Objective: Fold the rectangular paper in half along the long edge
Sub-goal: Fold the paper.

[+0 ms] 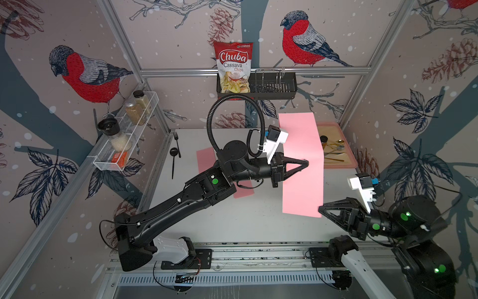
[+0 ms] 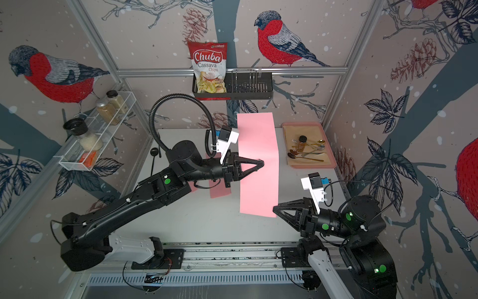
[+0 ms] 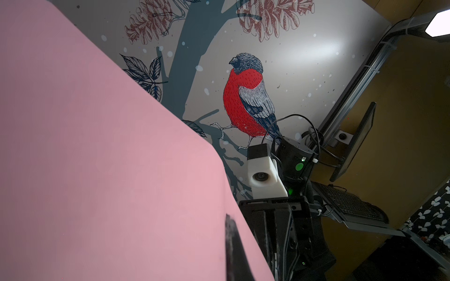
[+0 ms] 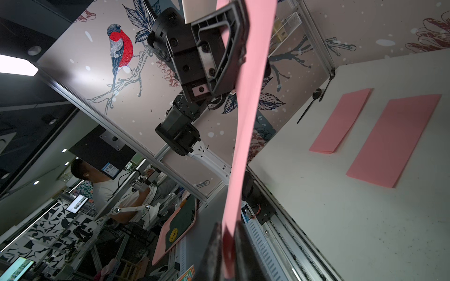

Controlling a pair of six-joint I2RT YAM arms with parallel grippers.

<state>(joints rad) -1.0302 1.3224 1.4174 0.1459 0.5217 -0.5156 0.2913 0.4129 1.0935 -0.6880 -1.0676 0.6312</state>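
Paper [image 1: 302,186] is hanging in the air over the table [image 1: 245,220]. We've got it pinched in two places: left gripper [image 1: 306,163] clamped tight on one long edge around the middle, right gripper [image 1: 320,208] closed on the near corner.

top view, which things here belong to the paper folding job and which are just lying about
In the job: lifted pink paper; left tool and right tool, both shut on it.
Lying about: flat pink sheet, second flat pink sheet, black spoon, fork, cutlery tray, chips bag, spice jars.
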